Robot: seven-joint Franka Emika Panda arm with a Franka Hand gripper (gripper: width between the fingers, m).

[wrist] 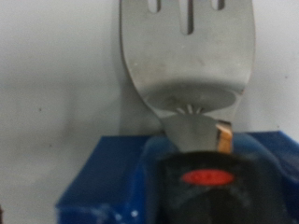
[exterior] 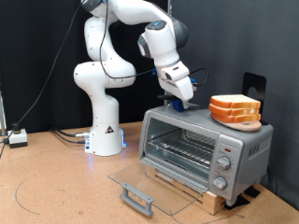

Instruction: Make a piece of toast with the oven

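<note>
The oven [exterior: 201, 149] stands on a wooden base at the exterior view's right. Its glass door [exterior: 154, 182] is folded down flat, with the grey bar handle [exterior: 137, 197] pointing outward. The wire rack [exterior: 182, 147] inside looks bare. Bread slices [exterior: 234, 110] are piled on the oven's roof, and no single piece of toast shows apart from them. My gripper [exterior: 182, 99] hangs just over the roof's left part, above a blue holder [exterior: 179, 108]. The wrist view shows a slotted metal spatula [wrist: 190, 51] close up, its black handle [wrist: 207, 182] over the blue holder [wrist: 98, 177]. My fingers are not visible there.
The arm's white base [exterior: 105, 131] stands behind the oven at the exterior view's left. A small white box [exterior: 17, 138] and cables lie at the far left. A dark upright object [exterior: 254, 86] stands behind the bread pile. Brown tabletop [exterior: 56, 191] spreads in front.
</note>
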